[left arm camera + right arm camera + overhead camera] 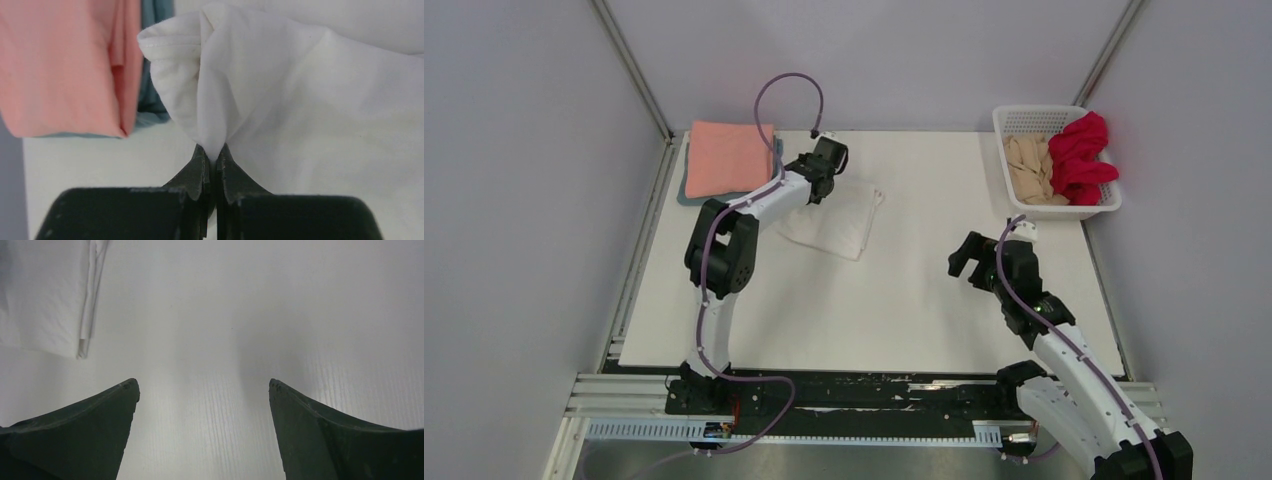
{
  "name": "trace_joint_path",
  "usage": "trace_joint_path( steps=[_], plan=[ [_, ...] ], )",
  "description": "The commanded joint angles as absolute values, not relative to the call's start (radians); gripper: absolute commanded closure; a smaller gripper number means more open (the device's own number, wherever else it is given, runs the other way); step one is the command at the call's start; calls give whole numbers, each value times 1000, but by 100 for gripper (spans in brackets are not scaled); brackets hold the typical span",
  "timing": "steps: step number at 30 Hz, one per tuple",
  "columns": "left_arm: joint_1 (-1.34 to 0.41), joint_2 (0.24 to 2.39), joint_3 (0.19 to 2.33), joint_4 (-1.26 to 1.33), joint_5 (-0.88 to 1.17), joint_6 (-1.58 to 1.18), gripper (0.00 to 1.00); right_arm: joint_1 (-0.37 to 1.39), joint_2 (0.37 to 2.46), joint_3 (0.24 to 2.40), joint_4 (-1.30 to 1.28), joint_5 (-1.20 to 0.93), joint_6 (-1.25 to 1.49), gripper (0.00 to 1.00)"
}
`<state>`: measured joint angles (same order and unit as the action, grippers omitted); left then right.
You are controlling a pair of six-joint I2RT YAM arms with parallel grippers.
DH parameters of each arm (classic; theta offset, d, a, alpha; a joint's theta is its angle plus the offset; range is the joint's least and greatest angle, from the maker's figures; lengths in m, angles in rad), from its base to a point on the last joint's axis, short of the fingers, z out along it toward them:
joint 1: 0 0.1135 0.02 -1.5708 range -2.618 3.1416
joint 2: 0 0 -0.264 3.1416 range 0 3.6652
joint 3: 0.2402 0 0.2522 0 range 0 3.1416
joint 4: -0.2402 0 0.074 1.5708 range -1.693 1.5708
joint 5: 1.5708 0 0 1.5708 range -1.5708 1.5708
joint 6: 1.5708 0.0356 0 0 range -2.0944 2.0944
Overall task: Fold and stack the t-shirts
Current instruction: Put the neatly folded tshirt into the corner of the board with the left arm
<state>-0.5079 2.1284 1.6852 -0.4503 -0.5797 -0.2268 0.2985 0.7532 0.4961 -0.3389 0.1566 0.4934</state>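
A: Grey walls are closing in the booth, and the matte white table (904, 290) is filling most of its floor. What is lying on it?

B: At the far left corner the salmon pink tee (727, 157) is sitting folded into a neat square on top of the grey-blue tee (682, 196), which is showing only a thin edge. At the far right the white lattice basket (1024, 115) is holding the red tee (1082, 155) and the beige tee (1029, 170), both crumpled.

A: And the white tee (839, 225)?

B: It is lying folded just beside the stack, soft and slightly rumpled. The left gripper (214, 150) is pinching it near its far left corner. The jaws are closing tight on a peaked fold of thin cloth with a stitched hem.

A: So which step is running?

B: I am reading it as stacking, with this shirt being taken up for the pile. The next move is calling for a lift and a carry across onto the salmon square without the limp folds spilling open. With a single pinch point, the far side is likely to sag.

A: The right gripper (969, 258)?

B: It is hovering over bare table, well apart from the cloth. Its fingers are spread wide and holding nothing.
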Motion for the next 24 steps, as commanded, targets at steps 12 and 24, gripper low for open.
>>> trace_joint_path(
  steps=[12,24],
  plan=[
    [-335,2092,1880,-66,-768,387,100,294,811,474,-232,199,460,0],
    [-327,2026,2028,-186,-774,404,100,294,812,462,-232,251,469,0]
  ],
)
